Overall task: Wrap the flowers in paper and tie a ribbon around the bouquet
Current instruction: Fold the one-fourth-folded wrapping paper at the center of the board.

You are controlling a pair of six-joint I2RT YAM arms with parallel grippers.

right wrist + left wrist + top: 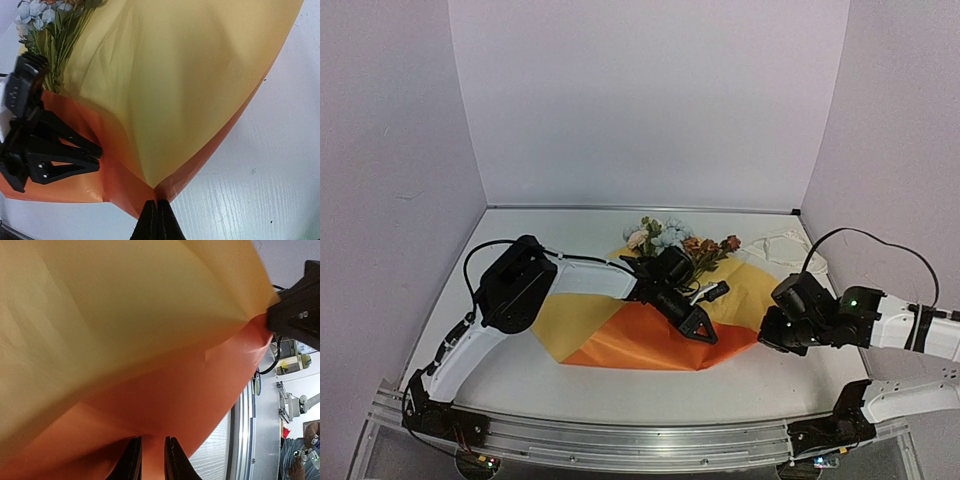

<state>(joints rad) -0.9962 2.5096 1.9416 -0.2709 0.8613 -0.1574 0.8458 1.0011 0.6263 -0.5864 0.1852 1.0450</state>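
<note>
Wrapping step: the flowers (pixel 665 240) lie on the far part of the paper (pixel 620 345), mid-bench (pixel 520 385). The right claw (pixel 157 212) is clamped on the paper's near corner, and I'd say that flap goes over the stems next. The left claw (pixel 698 328) sits on the orange fold with its jaws a slit apart (gripping? can't tell). The stems are mostly hidden, and the ribbon (pixel 788 247) is just a pale heap.

white table (pixel 620 385), pale walls (pixel 650 100) on three sides, metal rail (pixel 620 440) along near edge.

Bright, even light; left wrist view blurs the close paper (pixel 125 340).
</note>
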